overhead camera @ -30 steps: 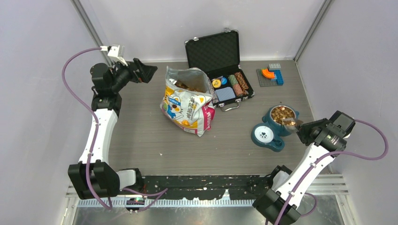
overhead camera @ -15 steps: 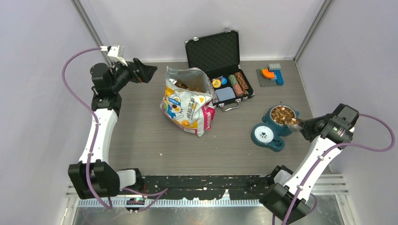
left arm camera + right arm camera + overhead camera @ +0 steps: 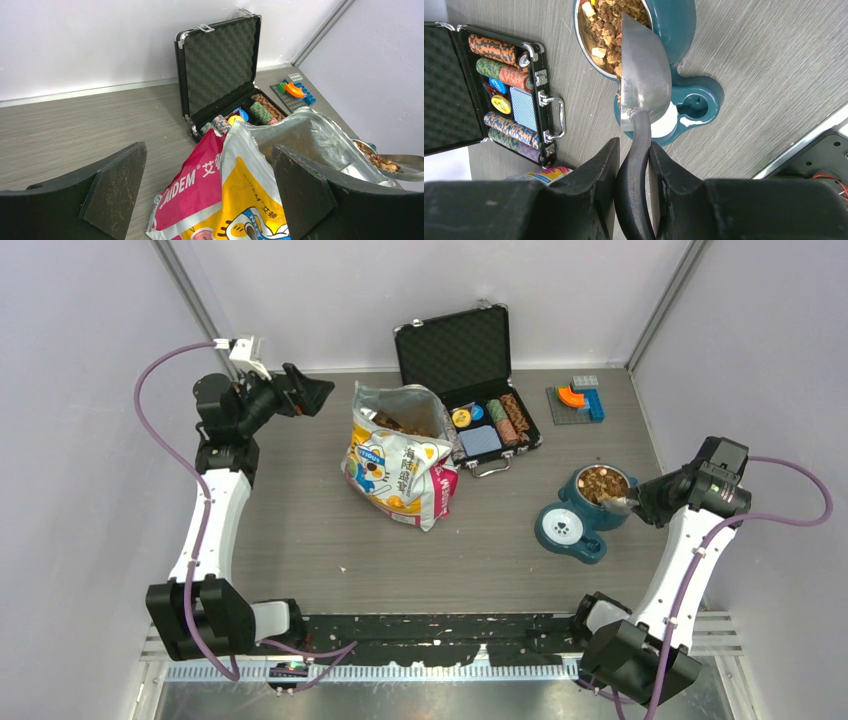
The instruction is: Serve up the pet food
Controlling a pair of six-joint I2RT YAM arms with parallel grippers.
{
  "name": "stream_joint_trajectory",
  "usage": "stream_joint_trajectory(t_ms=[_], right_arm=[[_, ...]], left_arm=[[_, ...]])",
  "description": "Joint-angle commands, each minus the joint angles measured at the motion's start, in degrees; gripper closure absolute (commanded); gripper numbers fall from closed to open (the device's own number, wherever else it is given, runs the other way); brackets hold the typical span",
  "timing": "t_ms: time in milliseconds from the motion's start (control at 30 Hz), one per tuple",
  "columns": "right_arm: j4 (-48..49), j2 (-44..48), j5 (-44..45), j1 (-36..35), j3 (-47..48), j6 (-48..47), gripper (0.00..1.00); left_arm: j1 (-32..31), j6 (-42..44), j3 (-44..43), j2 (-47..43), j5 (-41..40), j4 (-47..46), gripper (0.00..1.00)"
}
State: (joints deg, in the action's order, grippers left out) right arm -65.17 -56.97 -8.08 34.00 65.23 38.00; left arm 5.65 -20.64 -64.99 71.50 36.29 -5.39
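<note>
The pet food (image 3: 602, 481) is a heap of brown and tan kibble in the steel bowl of a teal feeder (image 3: 560, 530). In the right wrist view the kibble (image 3: 609, 22) fills the bowl. My right gripper (image 3: 634, 150) is shut on the grey handle of a metal scoop (image 3: 644, 75). The scoop is turned on its side, its mouth against the heap at the bowl's rim. More kibble (image 3: 395, 423) shows inside the open cartoon-cat bag (image 3: 400, 460). My left gripper (image 3: 315, 395) is open and empty, held high to the left of the bag (image 3: 235, 195).
An open black case of poker chips (image 3: 470, 370) stands behind the bag. A grey plate with toy bricks (image 3: 577, 400) lies at the far right. Walls close in the table on the left, back and right.
My right wrist has moved a little, and the scoop has tipped a little further over the bowl. The left arm has not moved.
</note>
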Motion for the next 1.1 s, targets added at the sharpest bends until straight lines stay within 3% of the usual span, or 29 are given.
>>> stream_joint_trajectory(t_ms=[0,633,1067], right_arm=[[2.75,0.19,1.27,-1.03,2.96,1.83,0.95],[6.7,-0.95,-1.19,-1.33,1.98,1.4,0.95],[3.18,-1.98,1.2,-1.65,3.81,-0.89,0.95]], left_arm=[[0.59,-0.35,-1.36,0.02,1.06,-2.08,0.01],[0.59,-0.8,-2.72,1.44,1.41,-1.47,0.01],[0.63,-1.24,-2.68,1.67,1.89,-1.8,0.01]])
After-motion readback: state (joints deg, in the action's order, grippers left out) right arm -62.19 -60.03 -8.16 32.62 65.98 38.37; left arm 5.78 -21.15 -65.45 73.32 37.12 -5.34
